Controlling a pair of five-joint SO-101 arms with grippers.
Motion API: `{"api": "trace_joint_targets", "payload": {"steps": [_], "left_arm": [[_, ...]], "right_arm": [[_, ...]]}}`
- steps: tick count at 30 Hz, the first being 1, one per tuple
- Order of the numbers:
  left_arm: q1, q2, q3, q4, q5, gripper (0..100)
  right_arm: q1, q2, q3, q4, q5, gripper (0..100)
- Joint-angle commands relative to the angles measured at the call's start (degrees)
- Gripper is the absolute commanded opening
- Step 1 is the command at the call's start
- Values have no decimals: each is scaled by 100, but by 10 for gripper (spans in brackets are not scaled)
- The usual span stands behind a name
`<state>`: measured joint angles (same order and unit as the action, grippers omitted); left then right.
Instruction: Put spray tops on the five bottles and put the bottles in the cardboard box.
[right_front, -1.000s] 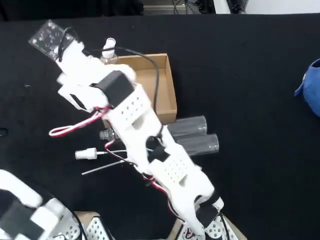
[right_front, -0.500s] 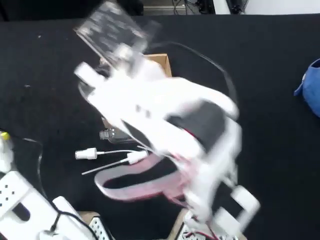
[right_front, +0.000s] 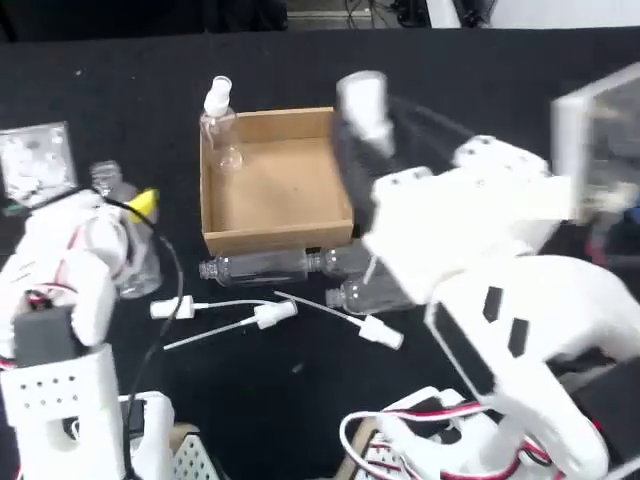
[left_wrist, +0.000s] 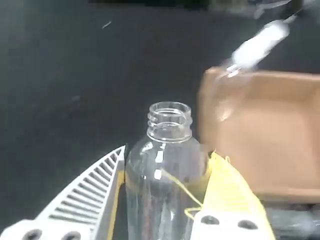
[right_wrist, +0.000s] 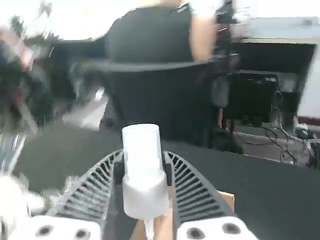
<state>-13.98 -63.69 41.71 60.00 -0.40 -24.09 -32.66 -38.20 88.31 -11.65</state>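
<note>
Where a second ago it sat low at the near left corner, the left arm now stands up at the left of the counter (right_front: 480, 60), its left tool (left_wrist: 169, 156) clamped on an open-necked bottle (left_wrist: 169, 120). The bottle is upright between the white finger and the yellow one; I cannot tell whether it rests on the counter. Next comes the capped bottle (right_front: 218, 125), upright at the far left corner of the cardboard box (right_front: 275, 238), the same spot as before. Just in front of the box lie three uncapped bottles (right_front: 255, 267) on their sides, and nearer still three loose spray tops (right_front: 275, 313) with their thin tubes. The rightmost top was hidden under an arm earlier. That arm, the right one, stretched across the box toward the far left a second ago and has swung back to the right. Its right tool (right_wrist: 144, 157) now hangs above the box's right wall, fingers closed on a spray top (right_wrist: 142, 137) — nozzle up, tube hanging down.
</note>
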Motion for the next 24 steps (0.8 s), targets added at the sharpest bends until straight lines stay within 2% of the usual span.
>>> {"api": "trace_joint_targets", "payload": {"steps": [1, 10, 19, 24], "left_arm": [[708, -774, 576, -844, 299, 30], [1877, -2470, 1982, -1503, 325, 30], [2580, -3253, 3864, -3191, 325, 30], [2651, -3710, 4382, -3332, 325, 30]], "right_arm": [[308, -330, 541, -642, -519, 11], [316, -1297, 3697, -3218, -695, 10], [316, -2237, 6114, -6224, -791, 11], [-158, -2211, 6343, -6637, -756, 11]]}}
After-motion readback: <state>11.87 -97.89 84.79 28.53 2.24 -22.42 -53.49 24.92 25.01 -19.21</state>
